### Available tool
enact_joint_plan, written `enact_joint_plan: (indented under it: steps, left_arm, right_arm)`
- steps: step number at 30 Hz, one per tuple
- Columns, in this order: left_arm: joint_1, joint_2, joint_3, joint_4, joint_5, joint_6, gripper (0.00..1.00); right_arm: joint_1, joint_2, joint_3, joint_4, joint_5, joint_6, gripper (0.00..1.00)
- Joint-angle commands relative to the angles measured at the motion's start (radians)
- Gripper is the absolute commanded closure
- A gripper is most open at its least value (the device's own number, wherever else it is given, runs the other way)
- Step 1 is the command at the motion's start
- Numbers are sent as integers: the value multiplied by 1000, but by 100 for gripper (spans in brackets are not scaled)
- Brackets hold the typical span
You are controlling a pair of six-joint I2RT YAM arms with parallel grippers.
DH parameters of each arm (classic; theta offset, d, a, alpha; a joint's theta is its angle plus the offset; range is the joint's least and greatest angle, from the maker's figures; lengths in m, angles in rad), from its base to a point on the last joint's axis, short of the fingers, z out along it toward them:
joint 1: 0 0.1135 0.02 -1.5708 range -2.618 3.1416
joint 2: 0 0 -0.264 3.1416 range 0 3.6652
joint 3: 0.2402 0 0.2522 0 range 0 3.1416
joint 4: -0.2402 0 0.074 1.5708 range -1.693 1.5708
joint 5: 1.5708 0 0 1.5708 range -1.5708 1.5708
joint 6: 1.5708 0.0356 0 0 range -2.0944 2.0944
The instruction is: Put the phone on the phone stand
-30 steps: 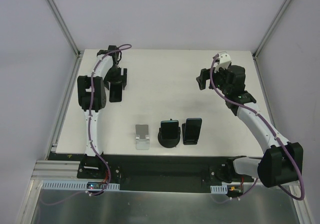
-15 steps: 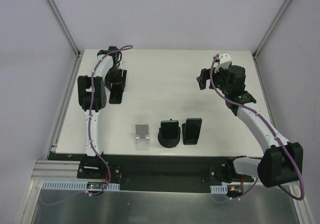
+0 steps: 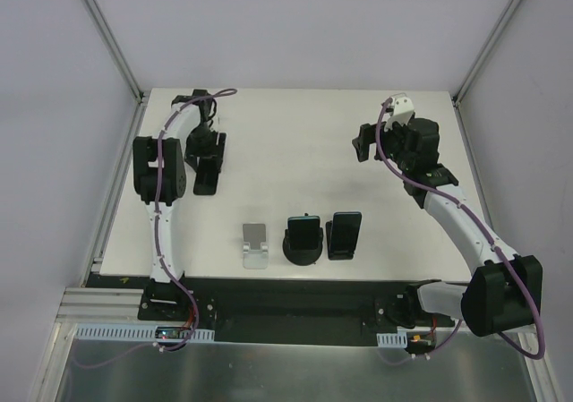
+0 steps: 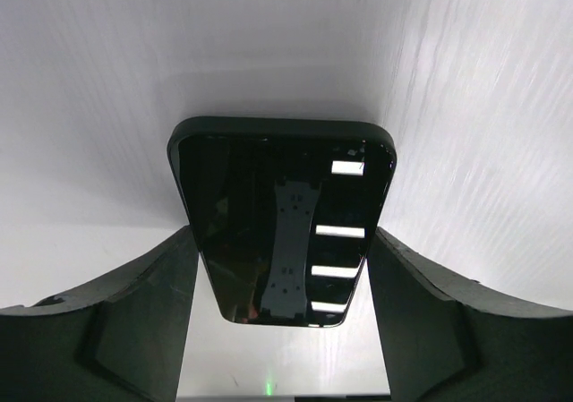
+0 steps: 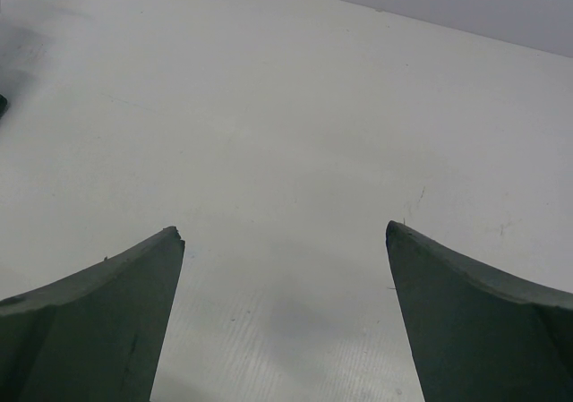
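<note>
Phone (image 4: 279, 196) lies flat on the table (image 3: 295, 142), far beyond-left of the silver stand (image 3: 255, 243), long axis pointing away from the arm bases; left gripper (image 4: 282, 232) is clamped on its long edges. Right gripper (image 5: 285, 232) has its fingers apart, far beyond-right of that stand. Count: three phones, three stands; round black stand (image 3: 303, 253) and flat black stand (image 3: 338, 252), right of silver, each carry one

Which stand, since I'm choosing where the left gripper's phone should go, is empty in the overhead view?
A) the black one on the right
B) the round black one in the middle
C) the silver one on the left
C: the silver stand is bare, while the round black stand carries the middle phone and the right black stand carries the right phone.
</note>
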Motion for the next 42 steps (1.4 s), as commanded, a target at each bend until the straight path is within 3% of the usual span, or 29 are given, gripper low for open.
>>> enact_joint_plan:
  steps: [1, 12, 18, 26, 30, 36, 42]
  left_arm:
    - [-9, -197, -105, 44, -37, -73, 100]
    - [-111, -565, -471, 299, -302, -238, 100]
    - [-243, -861, -666, 425, -430, -295, 100]
    - [-340, -1262, -948, 534, -407, -387, 100]
    - [-389, -1426, -1021, 549, -355, -418, 100]
    - [-528, -1544, -1107, 552, -371, -507, 100]
    - [-783, -1545, -1153, 545, -529, -619, 100]
  right_arm:
    - [-7, -29, -4, 63, -5, 4, 3]
    - [-7, -37, -10, 72, -8, 13, 3]
    - [-7, -31, -7, 82, -16, 25, 3]
    - [-5, -49, -5, 82, -19, 51, 3]
    - [-5, -68, -5, 85, -22, 79, 3]
    - [-2, -83, -10, 92, -7, 112, 3]
    - [-2, -81, -7, 92, 7, 132, 3]
